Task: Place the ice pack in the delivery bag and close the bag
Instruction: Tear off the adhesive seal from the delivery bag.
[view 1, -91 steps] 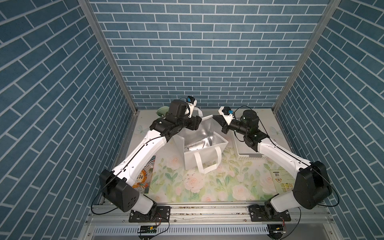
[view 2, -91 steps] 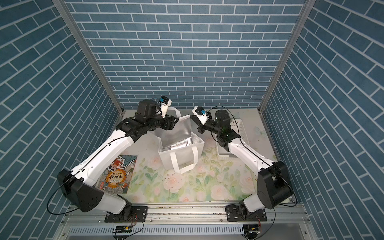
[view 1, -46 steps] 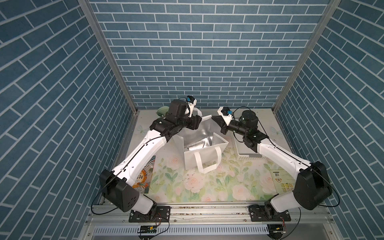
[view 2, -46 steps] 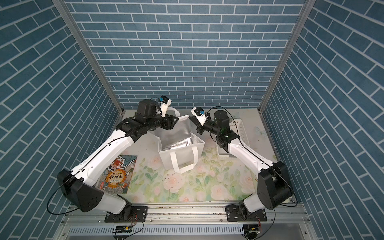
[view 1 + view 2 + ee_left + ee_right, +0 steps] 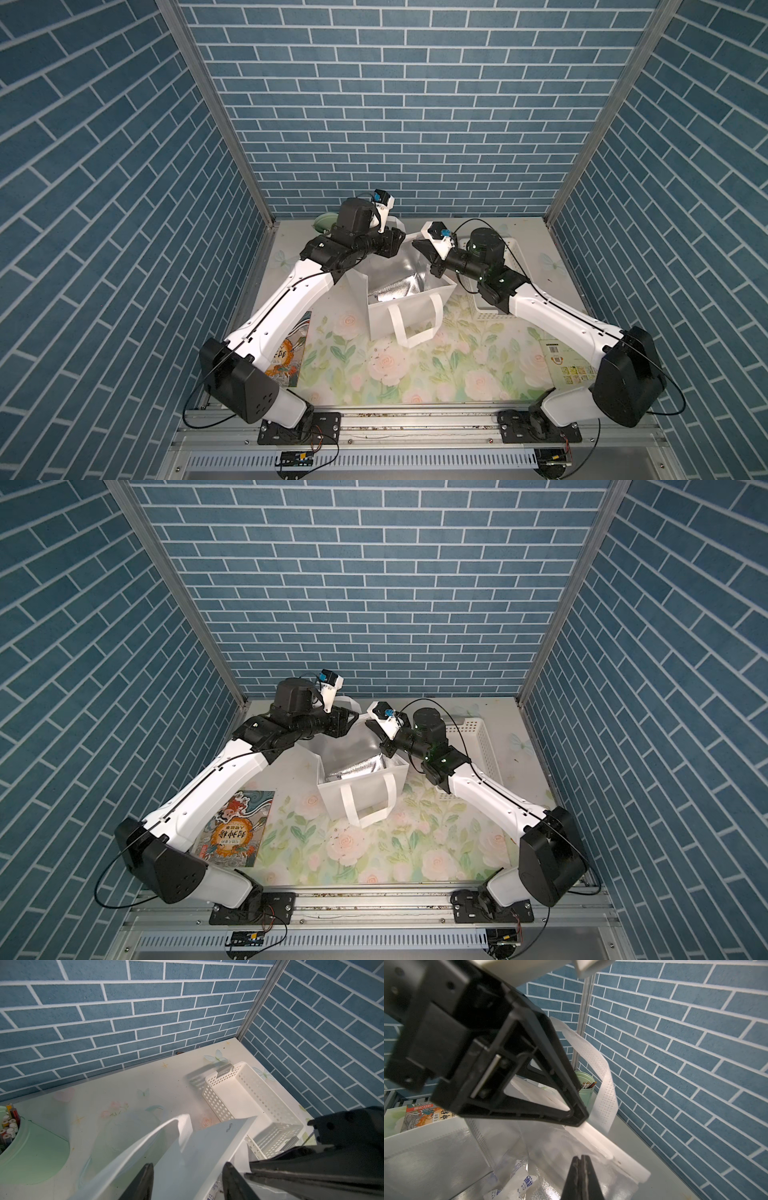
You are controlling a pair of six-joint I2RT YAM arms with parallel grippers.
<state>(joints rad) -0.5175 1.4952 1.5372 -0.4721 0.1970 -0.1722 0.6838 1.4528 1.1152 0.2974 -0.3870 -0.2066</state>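
The white delivery bag point(image 5: 409, 316) point(image 5: 361, 796) stands open mid-table, its silver lining showing. The ice pack point(image 5: 517, 1184), white with blue print, lies on the bag's floor and shows in a top view as a pale patch point(image 5: 388, 296). My left gripper point(image 5: 399, 243) point(image 5: 188, 1164) is open at the bag's far rim, one finger on each side of the white back wall point(image 5: 207, 1147). My right gripper point(image 5: 417, 245) point(image 5: 580, 1157) is shut and empty, hovering over the bag's mouth just beside the left one.
A white perforated basket point(image 5: 490, 313) point(image 5: 239, 1093) sits right of the bag, under my right arm. A green tin of pencils point(image 5: 324, 222) point(image 5: 31, 1147) stands at the back left. An illustrated book point(image 5: 237, 829) lies front left and a booklet point(image 5: 565, 361) front right.
My left gripper's jaws have narrowed around the bag's back wall. My right gripper, still shut, has drifted left toward the left gripper over the bag.
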